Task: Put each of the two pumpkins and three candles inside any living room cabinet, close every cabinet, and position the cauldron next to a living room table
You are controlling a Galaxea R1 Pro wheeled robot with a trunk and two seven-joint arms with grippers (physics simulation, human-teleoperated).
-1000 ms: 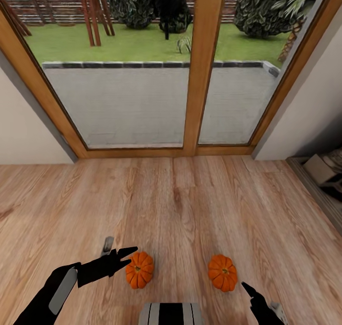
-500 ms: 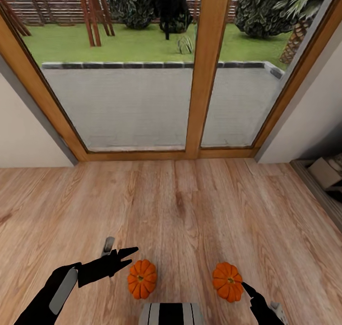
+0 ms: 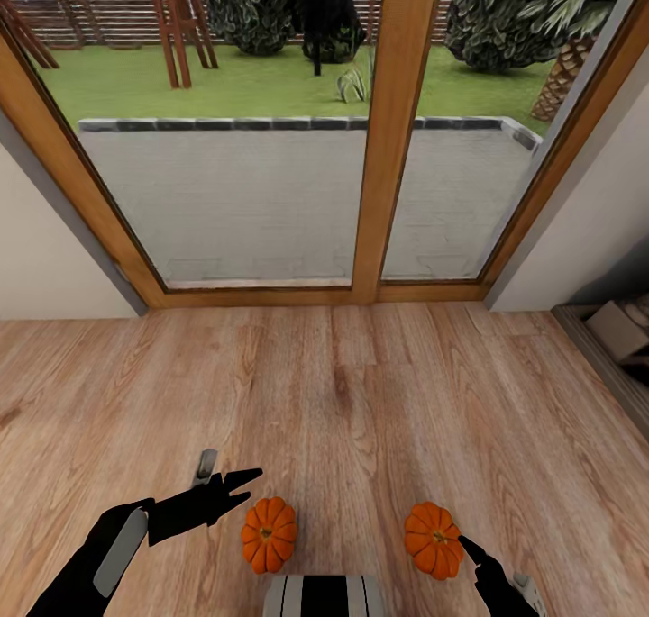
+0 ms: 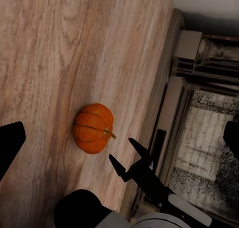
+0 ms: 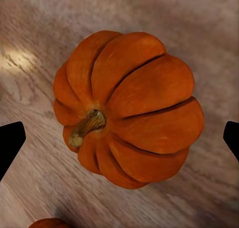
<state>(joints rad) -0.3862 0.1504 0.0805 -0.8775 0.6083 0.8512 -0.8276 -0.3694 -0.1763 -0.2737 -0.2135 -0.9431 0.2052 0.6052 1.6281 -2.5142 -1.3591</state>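
A home's living space — wood-plank floor [image 3: 361, 392], timber-framed glass doors [image 3: 379, 140] facing a patio and garden lawn [image 3: 270, 81].

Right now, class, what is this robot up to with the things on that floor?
Two small bright-orange ribbed pumpkins sit apart on the pale wooden plank floor before a wood-framed glass door. The black right gripper, open, hangs right over the right pumpkin, fingertips wide on either side in the wrist view, not yet gripping. The black left gripper, also open, hovers just beside the left pumpkin. Neither pumpkin is lifted.
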